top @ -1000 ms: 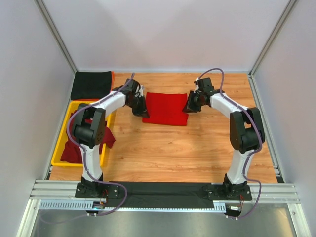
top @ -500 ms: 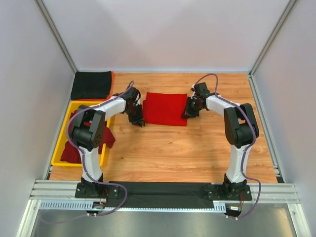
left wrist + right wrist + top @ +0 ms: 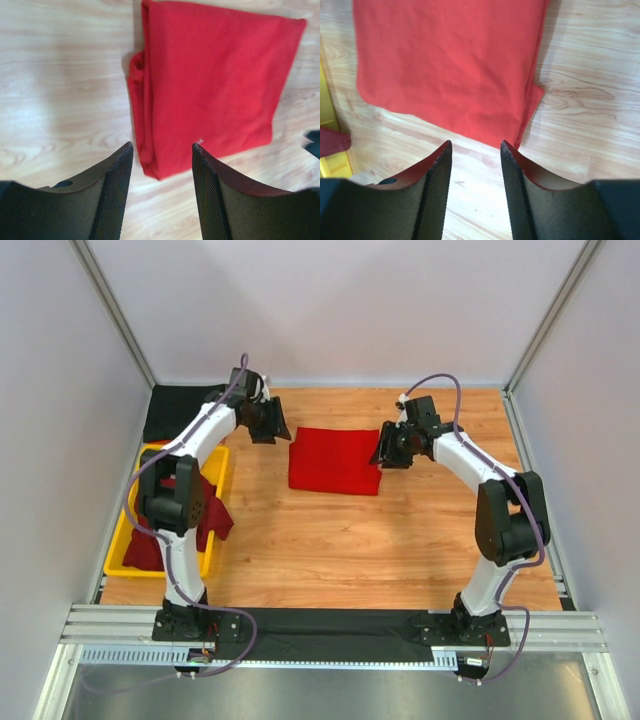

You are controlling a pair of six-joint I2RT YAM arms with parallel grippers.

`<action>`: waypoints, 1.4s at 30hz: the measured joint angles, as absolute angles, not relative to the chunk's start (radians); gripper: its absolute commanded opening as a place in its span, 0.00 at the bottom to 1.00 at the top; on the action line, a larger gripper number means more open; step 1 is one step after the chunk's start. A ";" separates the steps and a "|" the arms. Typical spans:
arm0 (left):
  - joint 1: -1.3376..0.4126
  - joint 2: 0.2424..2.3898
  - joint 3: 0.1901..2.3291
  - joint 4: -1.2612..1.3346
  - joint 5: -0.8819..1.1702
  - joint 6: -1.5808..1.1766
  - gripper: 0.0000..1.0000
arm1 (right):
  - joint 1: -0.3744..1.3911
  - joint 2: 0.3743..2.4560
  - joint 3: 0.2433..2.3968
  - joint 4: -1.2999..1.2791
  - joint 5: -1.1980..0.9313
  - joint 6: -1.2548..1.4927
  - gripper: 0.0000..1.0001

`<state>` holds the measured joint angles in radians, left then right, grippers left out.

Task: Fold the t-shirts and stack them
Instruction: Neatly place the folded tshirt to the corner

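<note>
A bright red cotton t-shirt [image 3: 334, 460] lies folded into a neat rectangle on the light wooden table [image 3: 380, 550], somewhat toward the far edge and about midway between the left and right edges. Its layered side edges show in both wrist views. A black folded cloth t-shirt [image 3: 180, 412] sits flat in the far left corner. Dark maroon t-shirts [image 3: 212, 520] lie crumpled in the yellow plastic tray [image 3: 120, 540] along the left edge, one spilling over the tray's right wall. By this layout, two shirts look folded but lie well apart, so stacking is not yet done and the maroon ones have yet to be folded. The left gripper [image 3: 272, 424] hangs just off the red shirt's far left corner. Its fingers are spread wide with only shirt and bare wood between them, so it grips nothing. The right gripper [image 3: 390, 448] hovers at the shirt's right edge, its fingers likewise parted and empty. Bare wood runs along the near half of the table to the right of the tray and out toward the right edge, which gives room to spread a fresh shirt. The left side is tighter, crowded by the tray, the black shirt and the enclosure wall.
</note>
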<state>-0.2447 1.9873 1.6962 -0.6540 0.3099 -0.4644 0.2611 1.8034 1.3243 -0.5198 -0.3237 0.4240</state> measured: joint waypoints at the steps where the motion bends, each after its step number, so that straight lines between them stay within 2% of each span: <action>1: -0.242 2.013 1.705 -0.647 0.316 -0.458 0.59 | 0.261 1.787 1.323 -0.522 -0.324 0.423 0.48; 9: -0.242 2.214 1.709 -0.620 0.391 -0.417 0.63 | 0.262 1.734 1.323 -0.535 -0.323 0.412 0.59; 13: -0.241 2.222 1.710 -0.585 0.437 -0.412 0.64 | 0.262 1.732 1.313 -0.533 -0.323 0.410 0.62; 23: -0.242 2.225 1.702 -0.558 0.456 -0.407 0.63 | 0.265 1.732 1.290 -0.534 -0.323 0.410 0.63; 28: -0.241 2.183 1.605 -0.477 0.473 -0.431 0.59 | 0.267 1.732 1.290 -0.535 -0.323 0.411 0.63; 34: -0.255 2.174 1.589 -0.482 0.467 -0.444 0.50 | 0.268 1.720 1.289 -0.535 -0.323 0.412 0.63; 36: -0.266 2.177 1.597 -0.495 0.451 -0.443 0.43 | 0.268 1.706 1.289 -0.535 -0.323 0.412 0.63; 37: -0.273 2.179 1.598 -0.498 0.440 -0.445 0.38 | 0.268 1.699 1.289 -0.535 -0.323 0.412 0.63; 38: -0.277 2.179 1.598 -0.501 0.434 -0.448 0.27 | 0.268 1.693 1.289 -0.534 -0.322 0.412 0.63; 39: -0.282 2.179 1.598 -0.506 0.427 -0.451 0.19 | 0.268 1.687 1.289 -0.535 -0.322 0.411 0.63; 40: -0.285 2.179 1.599 -0.512 0.412 -0.451 0.06 | 0.268 1.681 1.287 -0.534 -0.321 0.411 0.63; 42: -0.290 2.183 1.612 -0.538 0.386 -0.451 0.00 | 0.268 1.669 1.280 -0.535 -0.319 0.411 0.63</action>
<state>-0.2901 2.1826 1.6123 -0.5385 0.3859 -0.4515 0.2680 1.6688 1.2804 -0.5350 -0.3191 0.4110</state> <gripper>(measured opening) 0.074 0.632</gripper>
